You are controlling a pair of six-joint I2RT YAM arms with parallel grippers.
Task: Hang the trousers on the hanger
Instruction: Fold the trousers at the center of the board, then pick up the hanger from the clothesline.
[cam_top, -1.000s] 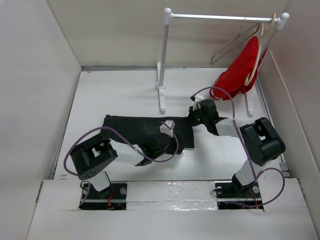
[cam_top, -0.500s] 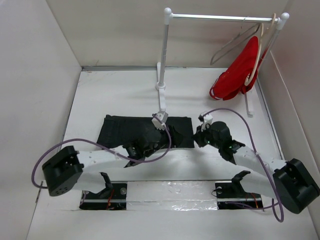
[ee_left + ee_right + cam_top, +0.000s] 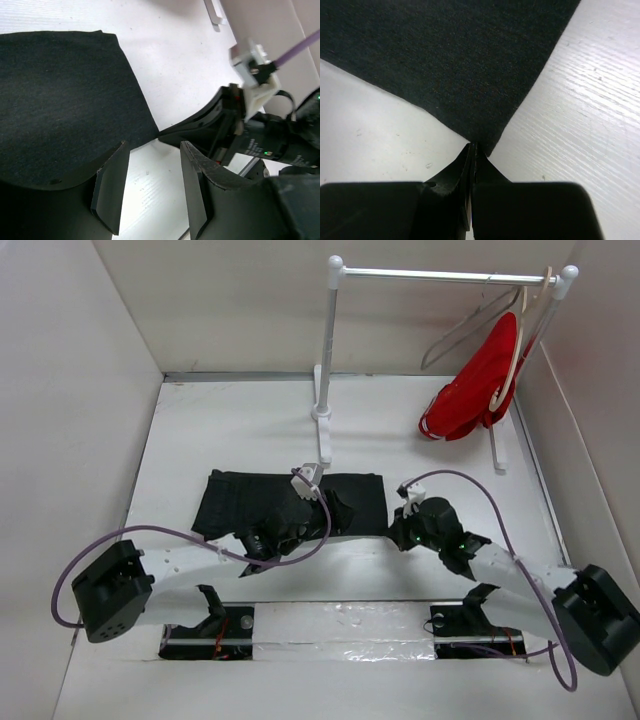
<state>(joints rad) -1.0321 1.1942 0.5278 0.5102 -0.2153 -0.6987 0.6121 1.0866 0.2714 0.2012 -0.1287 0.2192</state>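
Nearest me, my right pincer [image 3: 471, 150] is clenched, its tips at the near right corner of the trousers [image 3: 240, 502] — whether cloth is caught between them I cannot tell. My left pincer [image 3: 154, 155] stands released just to the left, one finger over the cloth, one over bare table [image 3: 230, 430]. The trousers lie flat, long axis running left to right, beneath the left pincer and to the left of the right one. Far beyond, on the rail [image 3: 440, 276] at the right, hangs the hanger [image 3: 468, 324] beside the red garment [image 3: 475, 390] — my right arm is the nearer, I judge.
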